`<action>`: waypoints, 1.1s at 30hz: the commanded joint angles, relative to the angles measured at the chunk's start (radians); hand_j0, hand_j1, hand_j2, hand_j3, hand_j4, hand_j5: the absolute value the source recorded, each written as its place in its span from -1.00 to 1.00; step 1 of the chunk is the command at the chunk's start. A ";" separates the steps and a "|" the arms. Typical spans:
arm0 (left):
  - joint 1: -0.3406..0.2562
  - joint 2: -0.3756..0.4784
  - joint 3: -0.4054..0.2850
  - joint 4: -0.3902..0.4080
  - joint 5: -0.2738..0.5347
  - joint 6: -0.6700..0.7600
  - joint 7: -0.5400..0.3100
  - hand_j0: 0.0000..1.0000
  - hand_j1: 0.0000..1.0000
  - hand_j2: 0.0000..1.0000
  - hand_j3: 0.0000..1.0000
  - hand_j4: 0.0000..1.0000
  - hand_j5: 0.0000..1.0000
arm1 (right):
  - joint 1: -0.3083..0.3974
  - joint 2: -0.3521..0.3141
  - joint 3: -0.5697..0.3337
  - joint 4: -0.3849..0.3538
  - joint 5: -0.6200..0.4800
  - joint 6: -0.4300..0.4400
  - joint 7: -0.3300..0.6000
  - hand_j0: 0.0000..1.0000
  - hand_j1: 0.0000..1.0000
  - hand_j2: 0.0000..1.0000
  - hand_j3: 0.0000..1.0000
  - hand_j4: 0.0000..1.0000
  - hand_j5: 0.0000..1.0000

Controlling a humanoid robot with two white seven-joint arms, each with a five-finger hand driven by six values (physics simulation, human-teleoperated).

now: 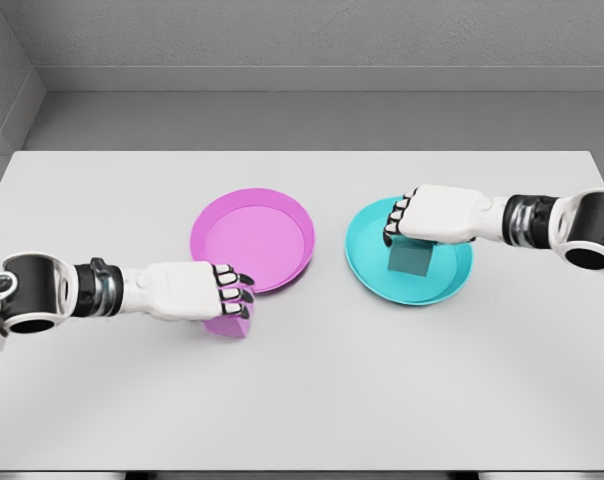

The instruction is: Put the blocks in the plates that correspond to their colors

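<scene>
Clamping its fingers (pixel 234 296) on the small, rigid, light-looking pink cube (pixel 229 324) just outside the round pink plate (pixel 252 238), the left hand (pixel 194 291) grips opposite faces, while the right hand (pixel 437 214) pinches the teal cube (pixel 409 258) over the teal plate (pixel 410 265).

Both arms were glossy white with chunky black-and-silver ringed wrist joints. The left hand (pixel 197 291) and right hand (pixel 437 214) had white palms and backs, with black segments along the fingers (pixel 234 296). Pretty sleek shells.
</scene>
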 commanded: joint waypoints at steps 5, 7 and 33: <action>-0.009 0.009 0.025 -0.010 0.035 0.001 -0.001 0.06 0.06 0.06 0.06 0.06 0.06 | -0.015 0.046 -0.002 0.071 -0.003 0.002 0.000 0.53 0.53 0.53 0.53 0.53 0.53; -0.014 0.019 0.048 -0.007 0.035 0.001 -0.001 0.06 0.06 0.06 0.06 0.06 0.06 | -0.026 0.046 -0.003 0.074 -0.002 0.002 0.000 0.78 0.78 0.78 0.78 0.78 0.78; -0.218 -0.222 0.073 0.263 0.029 0.001 -0.090 0.06 0.06 0.06 0.06 0.06 0.06 | 0.268 -0.043 -0.609 0.033 -0.152 0.002 -0.069 0.99 0.99 0.99 0.99 0.99 0.99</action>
